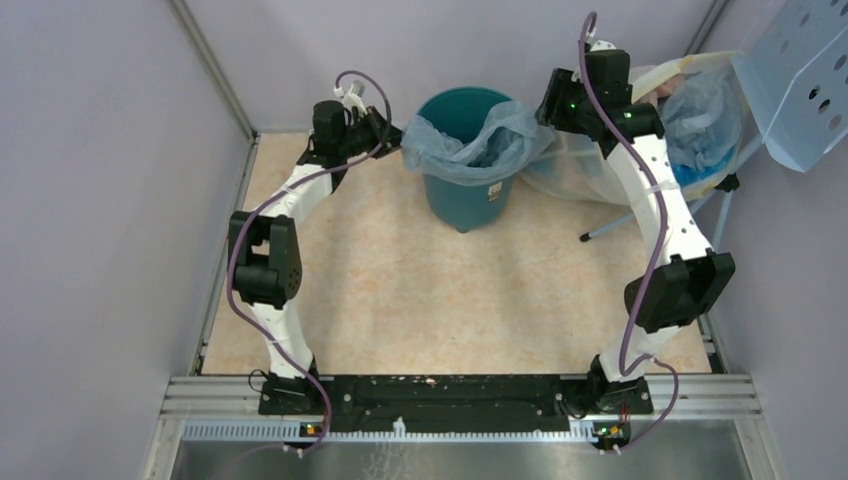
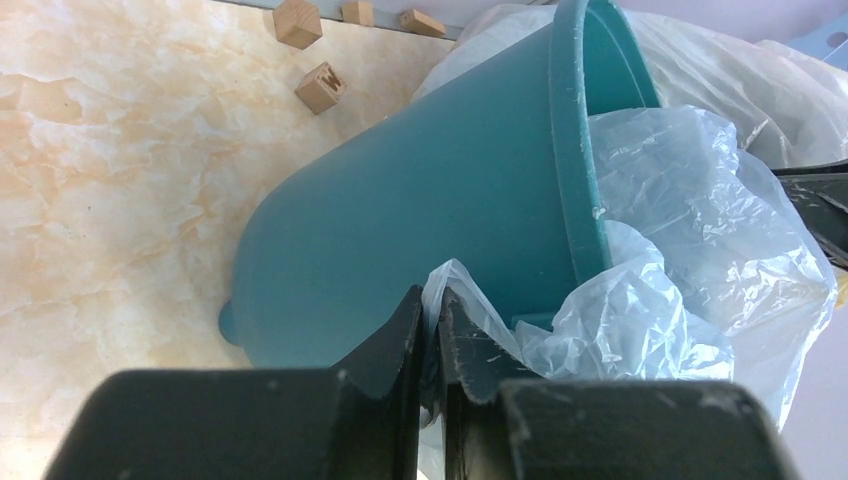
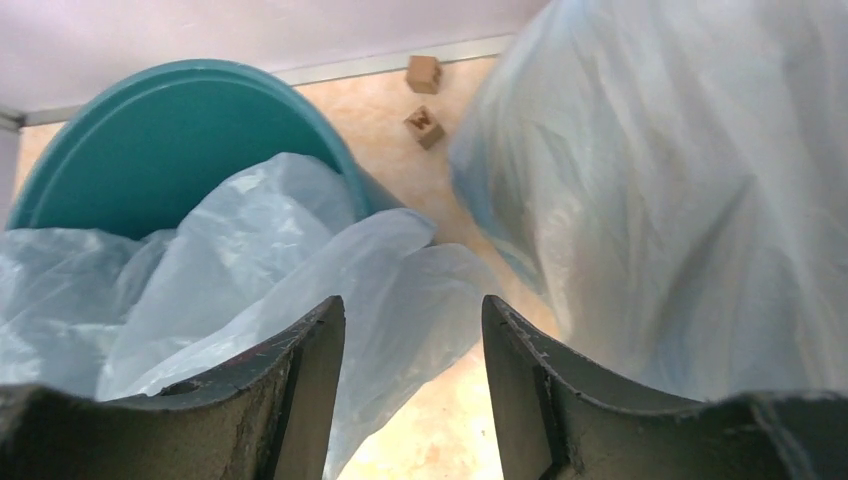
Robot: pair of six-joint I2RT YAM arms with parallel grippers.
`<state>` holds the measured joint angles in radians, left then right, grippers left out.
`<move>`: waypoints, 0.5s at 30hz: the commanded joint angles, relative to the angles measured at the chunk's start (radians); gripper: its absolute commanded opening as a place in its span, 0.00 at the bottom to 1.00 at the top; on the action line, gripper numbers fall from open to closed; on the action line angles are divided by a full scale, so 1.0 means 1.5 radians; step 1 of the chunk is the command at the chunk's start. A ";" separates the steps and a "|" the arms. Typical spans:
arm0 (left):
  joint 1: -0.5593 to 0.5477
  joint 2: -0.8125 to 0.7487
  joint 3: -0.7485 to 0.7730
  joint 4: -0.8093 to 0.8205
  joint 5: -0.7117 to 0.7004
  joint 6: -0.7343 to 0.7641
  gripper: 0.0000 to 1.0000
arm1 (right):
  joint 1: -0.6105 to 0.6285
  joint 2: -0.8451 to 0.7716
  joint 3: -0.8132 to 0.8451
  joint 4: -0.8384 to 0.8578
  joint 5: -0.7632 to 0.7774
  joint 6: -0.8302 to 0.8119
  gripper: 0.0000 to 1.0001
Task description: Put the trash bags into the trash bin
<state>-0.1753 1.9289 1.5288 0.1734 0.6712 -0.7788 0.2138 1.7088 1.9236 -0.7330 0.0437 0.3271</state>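
Observation:
The dark-teal trash bin (image 1: 462, 190) stands at the back middle of the table. The pale-blue trash bag (image 1: 490, 150) is draped over its rim, partly inside and hanging out on both sides. My left gripper (image 1: 397, 135) is at the bin's left rim, shut on the bag's edge; the left wrist view shows the film pinched between its fingertips (image 2: 432, 305) against the bin (image 2: 420, 210), with the bag (image 2: 690, 250) bunched at the rim. My right gripper (image 1: 545, 120) is at the bin's right side, open (image 3: 413, 320), above a hanging fold of the bag (image 3: 300, 250) beside the bin (image 3: 170, 150).
A big whitish translucent sack (image 1: 700, 125) leans right behind the right gripper and fills the right of the right wrist view (image 3: 680, 200). A pale-blue perforated panel (image 1: 800, 80) on thin legs (image 1: 640, 215) stands back right. Small wooden blocks (image 2: 322, 87) lie by the back wall.

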 commanded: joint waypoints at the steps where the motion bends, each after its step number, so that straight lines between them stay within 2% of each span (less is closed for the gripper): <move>1: -0.003 -0.048 -0.013 0.027 -0.011 -0.001 0.13 | 0.004 0.017 0.047 -0.001 -0.069 0.012 0.54; 6: -0.003 -0.047 -0.013 0.030 -0.005 -0.006 0.12 | 0.010 0.053 0.065 -0.021 -0.079 0.007 0.57; 15: -0.003 -0.059 -0.023 0.010 0.000 -0.002 0.10 | 0.022 0.131 0.130 -0.083 -0.066 -0.002 0.57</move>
<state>-0.1761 1.9194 1.5139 0.1703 0.6621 -0.7876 0.2298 1.8709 2.0270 -0.8001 -0.0647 0.3351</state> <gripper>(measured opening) 0.105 0.573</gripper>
